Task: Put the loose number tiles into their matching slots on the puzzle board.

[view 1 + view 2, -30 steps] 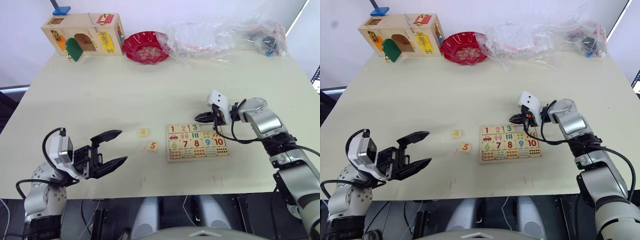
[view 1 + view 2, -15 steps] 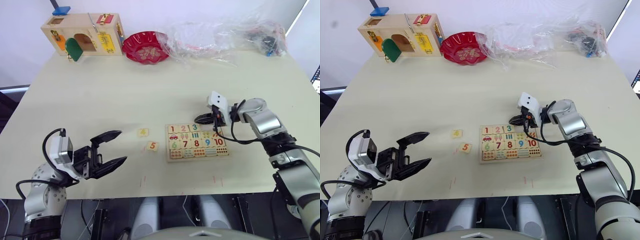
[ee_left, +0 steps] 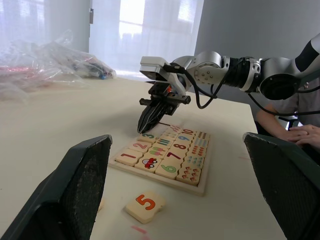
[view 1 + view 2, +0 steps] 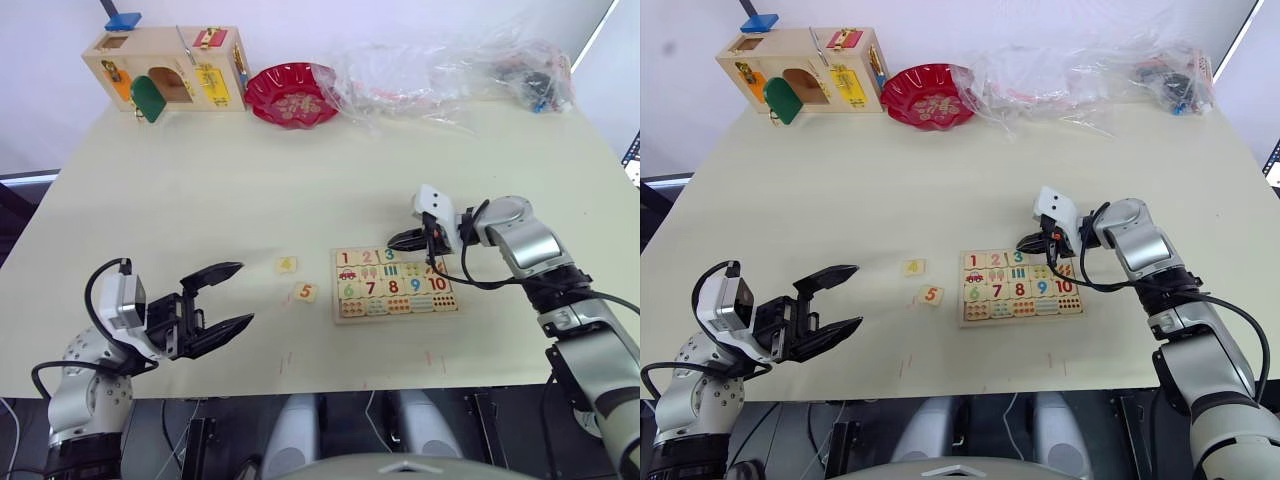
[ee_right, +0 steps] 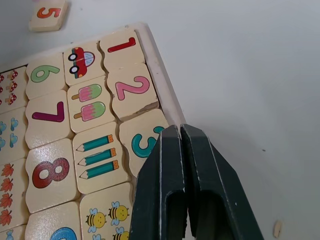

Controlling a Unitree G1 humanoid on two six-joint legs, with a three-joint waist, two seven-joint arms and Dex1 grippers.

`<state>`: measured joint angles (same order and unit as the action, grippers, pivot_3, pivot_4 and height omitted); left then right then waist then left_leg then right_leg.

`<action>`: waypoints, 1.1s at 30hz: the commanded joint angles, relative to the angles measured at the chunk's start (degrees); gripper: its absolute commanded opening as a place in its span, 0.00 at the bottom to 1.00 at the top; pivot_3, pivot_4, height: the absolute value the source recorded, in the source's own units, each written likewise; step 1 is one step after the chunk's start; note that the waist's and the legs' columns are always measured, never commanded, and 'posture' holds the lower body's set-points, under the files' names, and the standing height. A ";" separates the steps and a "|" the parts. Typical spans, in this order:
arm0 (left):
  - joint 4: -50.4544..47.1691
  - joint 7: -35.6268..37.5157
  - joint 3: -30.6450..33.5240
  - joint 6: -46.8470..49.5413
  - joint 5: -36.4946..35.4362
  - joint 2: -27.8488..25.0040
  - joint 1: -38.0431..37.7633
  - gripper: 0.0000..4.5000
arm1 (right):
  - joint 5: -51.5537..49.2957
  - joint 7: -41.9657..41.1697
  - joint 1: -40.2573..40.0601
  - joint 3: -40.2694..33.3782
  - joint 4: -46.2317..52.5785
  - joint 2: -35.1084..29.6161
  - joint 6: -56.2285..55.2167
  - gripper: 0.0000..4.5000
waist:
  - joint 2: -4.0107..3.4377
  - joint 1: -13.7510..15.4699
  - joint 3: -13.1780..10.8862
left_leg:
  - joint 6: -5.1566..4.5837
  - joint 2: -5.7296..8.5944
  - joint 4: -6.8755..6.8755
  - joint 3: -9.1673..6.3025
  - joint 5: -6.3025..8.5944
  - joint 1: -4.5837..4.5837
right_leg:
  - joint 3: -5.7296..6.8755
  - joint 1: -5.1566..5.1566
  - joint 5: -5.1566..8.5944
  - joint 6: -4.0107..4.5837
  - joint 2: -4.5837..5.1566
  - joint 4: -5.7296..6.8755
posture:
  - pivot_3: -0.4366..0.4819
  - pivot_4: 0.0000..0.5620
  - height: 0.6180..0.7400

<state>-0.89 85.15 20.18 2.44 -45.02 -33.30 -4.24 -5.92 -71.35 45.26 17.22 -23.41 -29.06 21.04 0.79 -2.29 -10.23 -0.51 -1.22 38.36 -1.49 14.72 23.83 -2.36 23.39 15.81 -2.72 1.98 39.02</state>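
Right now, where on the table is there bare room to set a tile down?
Free: the broad middle between the red bowl and the puzzle board, and the strip right of the board. Crowded: the far edge with the latch box and plastic bags, and around tiles 4 and 5.

1. Board (image 4: 396,283): pale wooden tray, flat on the table, rows of coloured numbers, pictures and dots.
2. Top row: 1 (image 5: 120,46), 2 (image 5: 131,89) and 3 (image 5: 145,141) seated in their slots, side by side.
3. Slots for 4 and 5: at the row's far end, too hidden to judge.
4. Tile 5 (image 4: 306,292): orange digit, loose on the table just left of the board, slightly skewed.
5. Tile 4 (image 4: 286,264): yellow digit, loose, flat, near tile 5, further from the board.
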 commanded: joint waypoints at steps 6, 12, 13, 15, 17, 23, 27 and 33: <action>-1.28 -0.17 0.92 -0.53 -0.44 0.02 -0.33 1.00 | 0.80 0.46 0.62 -0.68 -0.30 -0.51 -0.95 0.02 | 0.00 0.00 0.00 | 0.00 0.00 0.00 0.00 0.00 0.00 | 0.00 0.00 0.00 0.00 0.00 0.00 | 0.48 0.27 1.00; -1.65 -0.42 0.90 -0.53 -0.49 0.05 -0.58 1.00 | 1.17 -1.03 -0.73 0.34 1.30 -0.65 0.02 0.02 | 0.00 0.00 0.00 | 0.00 0.00 0.00 0.00 0.00 -0.01 | 0.00 0.00 0.00 0.00 0.00 0.00 | 0.48 0.27 1.00; -1.74 -0.46 0.90 -0.51 -0.50 0.05 -0.65 1.00 | 1.11 -1.12 -0.87 0.33 1.66 -0.62 0.24 0.02 | 0.00 0.00 0.00 | 0.00 0.00 0.00 0.00 0.00 -0.01 | 0.00 0.00 0.00 0.00 0.00 0.00 | 0.48 0.27 1.00; -1.86 -0.54 0.90 -0.46 -0.52 0.04 -0.73 1.00 | 1.05 -1.13 -0.89 0.20 2.02 -0.60 0.51 0.02 | 0.00 0.00 0.00 | 0.00 0.00 0.00 0.00 0.00 -0.01 | 0.00 0.00 0.00 0.00 0.00 0.00 | 0.48 0.27 1.00; -1.95 -0.61 0.88 -0.43 -0.53 0.04 -0.76 1.00 | 1.02 -1.15 -0.82 0.09 2.15 -0.64 0.60 0.02 | 0.00 0.00 0.00 | 0.00 0.00 0.00 0.00 0.00 -0.01 | 0.00 0.00 0.00 0.00 0.00 0.00 | 0.48 0.27 1.00; -2.25 -0.91 0.86 -0.40 -0.53 0.14 -0.91 1.00 | -2.04 0.99 -0.98 -4.78 5.44 -0.98 -0.06 0.02 | 0.00 0.02 0.00 | 0.00 0.00 0.00 0.00 0.00 -0.01 | 0.00 0.00 0.00 0.00 0.00 0.00 | 0.48 0.27 1.00; -2.72 -1.35 1.06 -0.39 -0.49 0.19 -1.56 1.00 | -6.97 1.81 -4.24 -9.86 13.45 -2.54 2.68 0.02 | 0.00 0.23 0.00 | 0.00 0.00 -0.01 -0.01 0.00 0.01 | 0.00 0.00 0.00 0.00 0.01 -0.01 | 0.48 0.27 1.00; -2.28 -4.27 0.53 -0.48 1.84 0.32 -3.29 1.00 | -14.45 5.70 -20.44 -21.90 30.49 -8.28 6.01 0.19 | 0.00 1.45 0.01 | -0.01 0.00 0.00 -0.13 0.01 -0.02 | 0.10 -0.12 0.01 0.00 0.02 -0.10 | 0.48 0.27 1.00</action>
<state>-2.00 81.40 20.10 2.36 -43.46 -32.92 -7.06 -18.08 -66.39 25.98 -1.17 2.47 -36.10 26.35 0.79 -0.84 -10.22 -0.52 -1.20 38.34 -1.62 14.73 23.82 -2.28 23.26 15.83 -2.73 2.02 38.90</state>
